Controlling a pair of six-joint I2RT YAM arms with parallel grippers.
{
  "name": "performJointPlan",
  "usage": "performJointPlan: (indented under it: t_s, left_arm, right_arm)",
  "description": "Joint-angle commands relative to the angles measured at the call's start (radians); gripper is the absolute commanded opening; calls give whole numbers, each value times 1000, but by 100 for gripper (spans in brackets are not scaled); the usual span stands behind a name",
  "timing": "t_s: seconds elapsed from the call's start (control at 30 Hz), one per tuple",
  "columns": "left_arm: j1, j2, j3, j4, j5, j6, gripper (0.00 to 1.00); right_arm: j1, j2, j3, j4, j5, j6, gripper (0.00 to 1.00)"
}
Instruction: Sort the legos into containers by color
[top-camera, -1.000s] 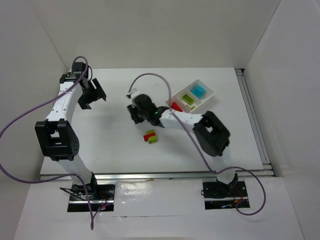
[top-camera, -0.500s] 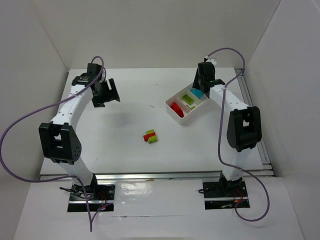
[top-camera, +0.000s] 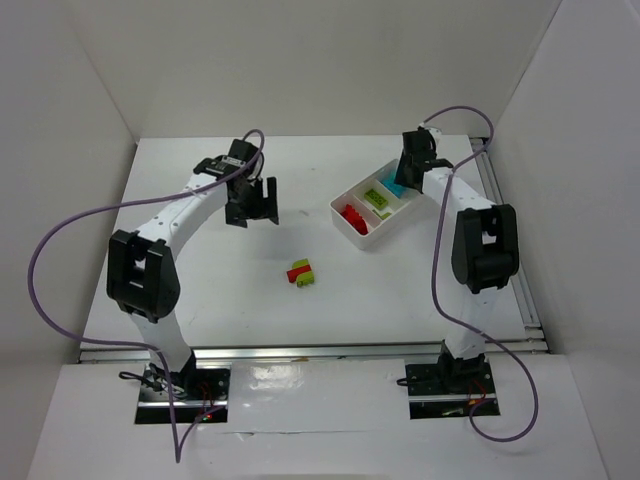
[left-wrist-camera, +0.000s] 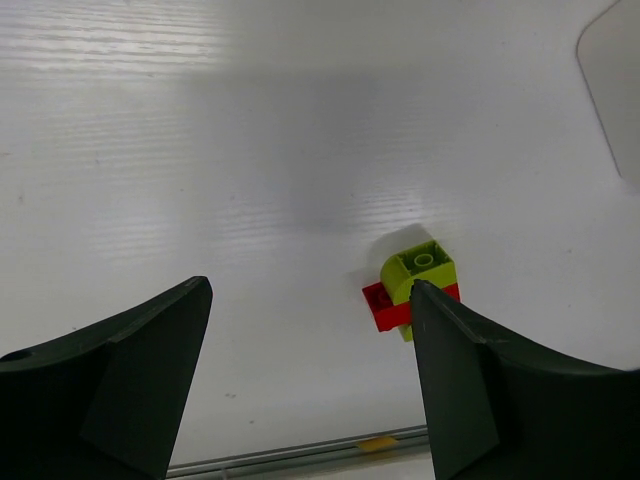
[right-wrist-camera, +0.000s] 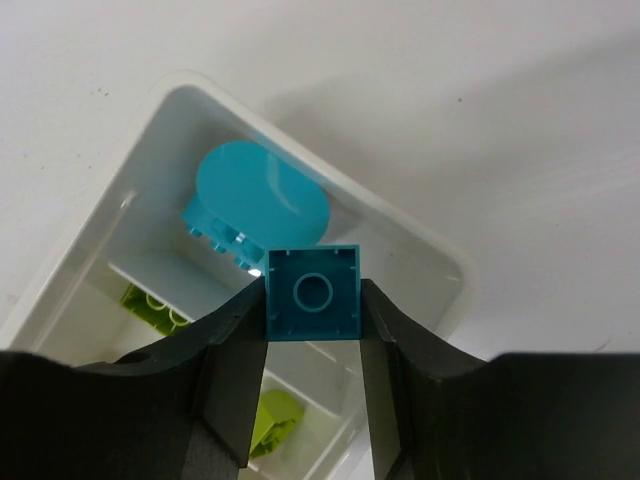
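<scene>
The white three-compartment tray (top-camera: 358, 232) sits at the back right, with red bricks (top-camera: 352, 215), lime green bricks (top-camera: 376, 196) and a cyan brick (top-camera: 394, 187) in separate compartments. My right gripper (right-wrist-camera: 312, 300) is opening around a square cyan brick (right-wrist-camera: 313, 293) above the tray's cyan compartment, where a rounded cyan brick (right-wrist-camera: 260, 198) lies. A joined lime green and red brick cluster (top-camera: 301, 272) lies mid-table. My left gripper (left-wrist-camera: 310, 300) is open and empty above the table, with the cluster (left-wrist-camera: 415, 280) just beyond its right finger.
The tray rim (right-wrist-camera: 455, 270) and lime green bricks (right-wrist-camera: 268, 420) show below the right fingers. A metal rail (top-camera: 505, 240) runs along the table's right edge. White walls enclose the table on three sides.
My right arm swung from mid-table to above the tray's cyan compartment. My left arm moved right and forward, toward the table's middle. The brick cluster has not moved.
</scene>
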Motion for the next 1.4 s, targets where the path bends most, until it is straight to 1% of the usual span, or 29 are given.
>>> performJointPlan:
  t_s: [0.0, 0.03, 0.13, 0.17, 0.2, 0.3, 0.4, 0.5, 0.53, 0.6, 0.67, 0.77, 0.8, 0.83, 0.87, 0.9, 0.93, 0.97, 1.0, 1.03, 1.07, 1.1, 1.13, 1.17, 1.23, 1.27, 1.37]
  left_arm:
    - [-57, 14, 15, -11, -10, 31, 90]
    - [-71, 14, 6, -11, -10, 31, 90]
    - [-129, 14, -5, -20, -10, 44, 91]
    - [-140, 14, -16, -20, -10, 44, 91]
    - [-149, 14, -16, -20, -10, 44, 91]
    - [-161, 14, -43, -20, -1, 44, 91]
    - [-181, 14, -68, -11, -1, 44, 91]
    - [-207, -6, -111, 1, 35, 64, 90]
    - [-227, -6, -137, 12, 47, 74, 90]
    - [-237, -6, -148, 12, 47, 74, 89]
    - [-266, -6, -175, 23, 47, 74, 89]
    - [-266, -6, -187, 44, 47, 36, 89]
    - [-266, -18, -197, 44, 30, 19, 87]
    - [-254, -34, -197, 44, 30, 1, 87]
    - [-218, -53, -235, 44, 39, -24, 87]
    - [-194, -79, -256, 62, 39, -24, 87]
    - [-168, -109, -278, 72, 39, -38, 87]
    - [-102, -162, -305, 72, 39, -47, 87]
    - [-67, -185, -316, 72, 50, -47, 87]
    - [-31, -205, -316, 85, 50, -47, 87]
    - [28, -222, -316, 86, 61, -47, 87]
    - [52, -247, -316, 95, 61, -47, 87]
    - [72, -247, -316, 95, 61, -47, 87]
    - [89, -247, -307, 95, 47, -58, 87]
    - [130, -247, -295, 86, 47, -67, 87]
    - [151, -236, -286, 86, 70, -67, 87]
    - [162, -212, -276, 86, 95, -67, 87]
  right_arm:
    - [-4, 23, 57, 11, 32, 8, 56]
    - [-4, 23, 57, 11, 42, 8, 62]
    - [-4, 14, 57, 11, 53, 8, 74]
    - [-4, 14, 57, 11, 64, 8, 80]
    - [-4, 3, 57, 11, 64, 8, 82]
    - [7, -26, 47, 11, 84, 8, 82]
    - [18, -70, 12, 39, 93, 8, 78]
    - [30, -135, -32, 74, 58, 8, 63]
    - [30, -183, -54, 91, 41, -4, 58]
    - [63, -236, -127, 140, -2, -23, 57]
    - [91, -309, -198, 152, -16, -23, 55]
    - [154, -394, -280, 175, -63, -43, 55]
    - [194, -417, -301, 175, -89, -43, 55]
    - [215, -437, -322, 175, -108, -52, 55]
    - [238, -472, -360, 175, -138, -67, 57]
    - [293, -486, -379, 163, -180, -67, 62]
    - [321, -498, -397, 154, -189, -67, 65]
    - [350, -518, -417, 154, -200, -67, 67]
    - [381, -527, -463, 143, -226, -57, 69]
    - [442, -528, -486, 143, -240, -44, 72]
    - [477, -541, -508, 143, -253, -20, 77]
    - [510, -541, -543, 143, -263, -7, 79]
    - [572, -541, -554, 143, -263, 6, 80]
    - [603, -531, -554, 143, -263, 32, 83]
    - [672, -485, -553, 143, -244, 55, 85]
    - [692, -466, -543, 132, -231, 69, 86]
    - [732, -379, -491, 109, -220, 81, 89]
